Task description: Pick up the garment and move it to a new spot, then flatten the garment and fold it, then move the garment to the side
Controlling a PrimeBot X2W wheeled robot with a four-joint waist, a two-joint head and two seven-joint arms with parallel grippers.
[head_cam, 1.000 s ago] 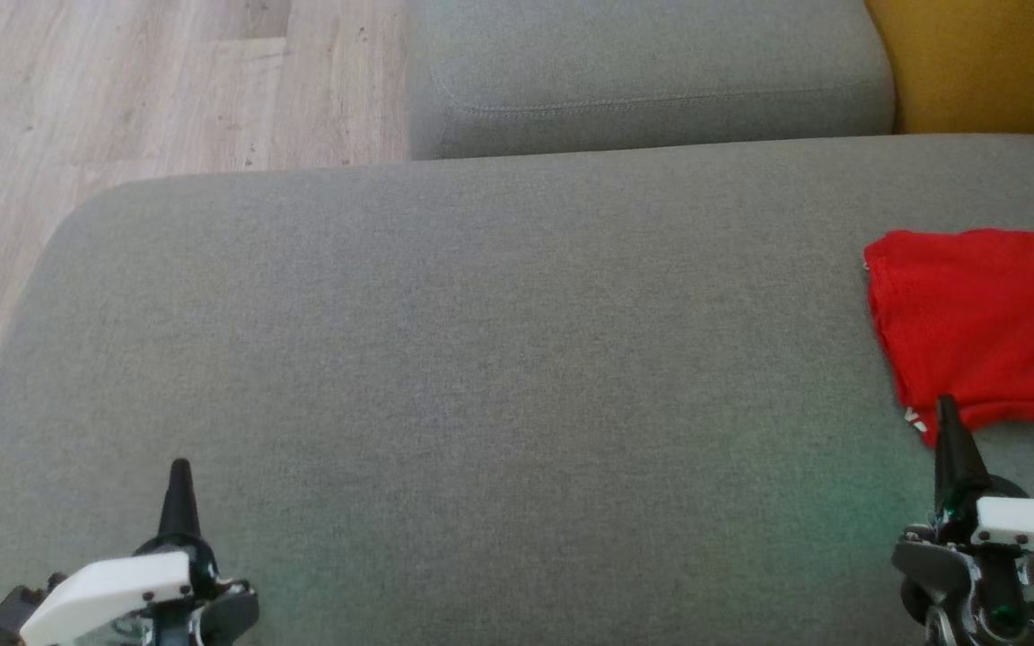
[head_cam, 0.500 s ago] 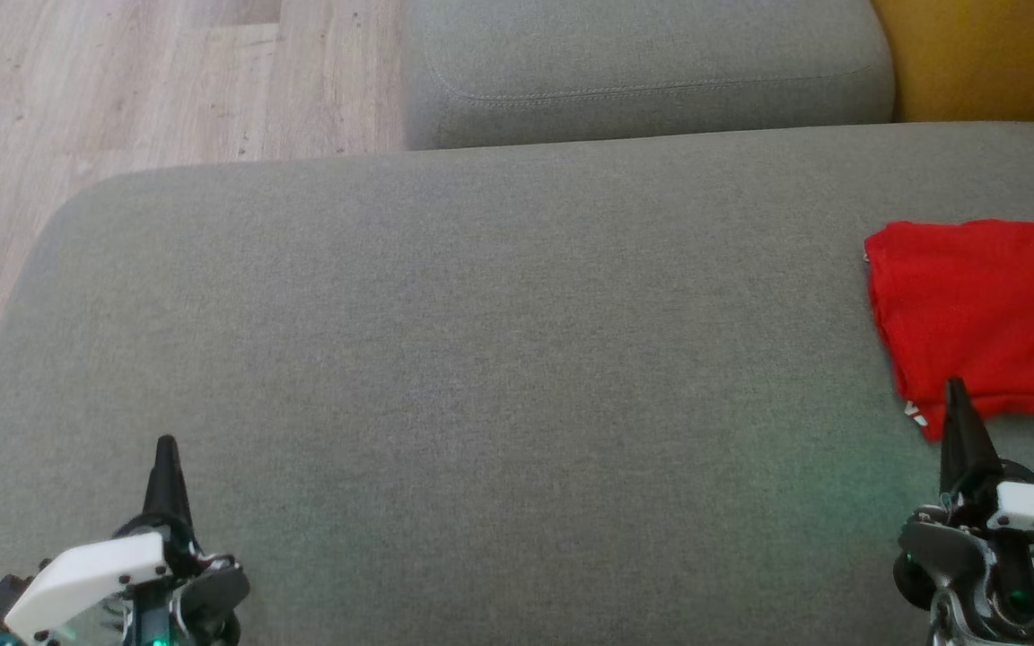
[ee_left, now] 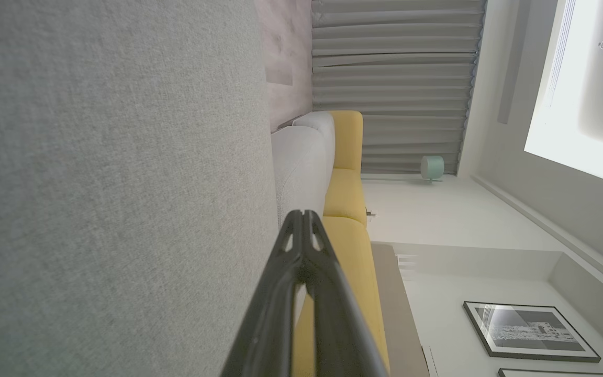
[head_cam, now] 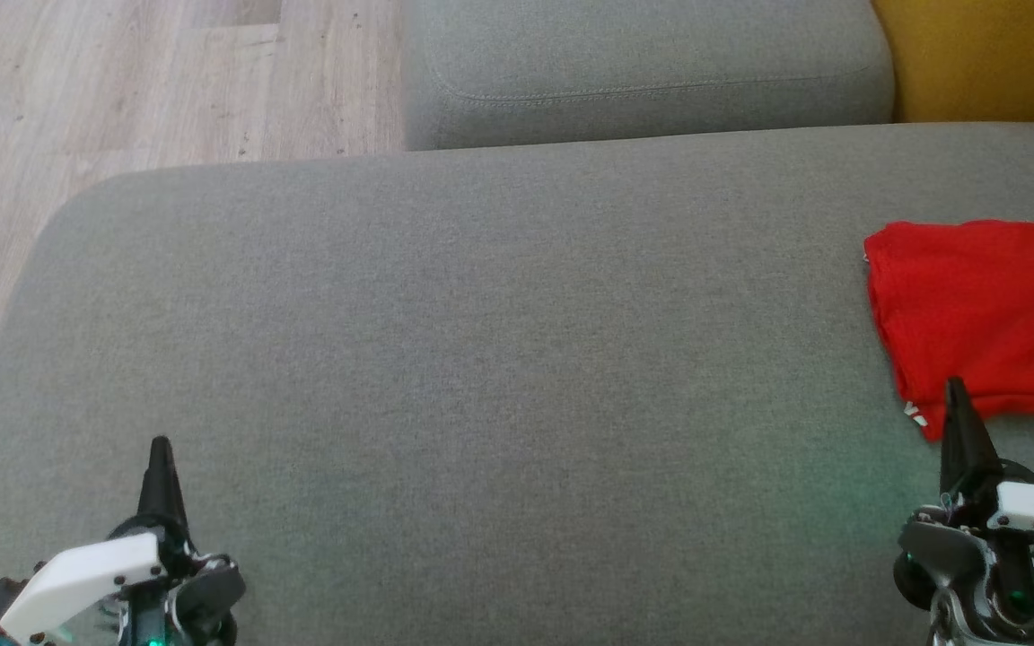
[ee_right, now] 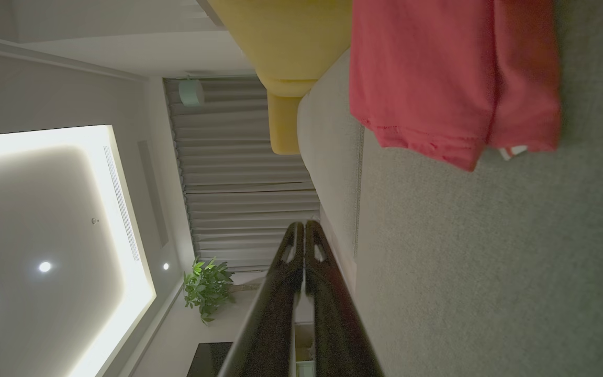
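Note:
A folded red garment (head_cam: 984, 314) lies flat at the right side of the grey sofa seat (head_cam: 481, 359), running past the head view's right edge; it also shows in the right wrist view (ee_right: 448, 78), with a small white label at its near corner. My right gripper (head_cam: 957, 395) is shut and holds nothing, its tip just at the garment's near edge in the head view. My left gripper (head_cam: 160, 449) is shut and holds nothing, low at the seat's front left. In both wrist views the fingers (ee_left: 304, 230) (ee_right: 304, 235) meet at their tips.
A second grey cushion (head_cam: 643, 72) lies behind the seat, with a yellow cushion (head_cam: 984, 54) at the far right. Wooden floor (head_cam: 122, 81) lies beyond the seat's left edge. A wide stretch of bare seat separates the two grippers.
The head camera shifted slightly between the oldest frame and now, so the whole scene slid up. Both grippers stay shut, and the garment lies as before.

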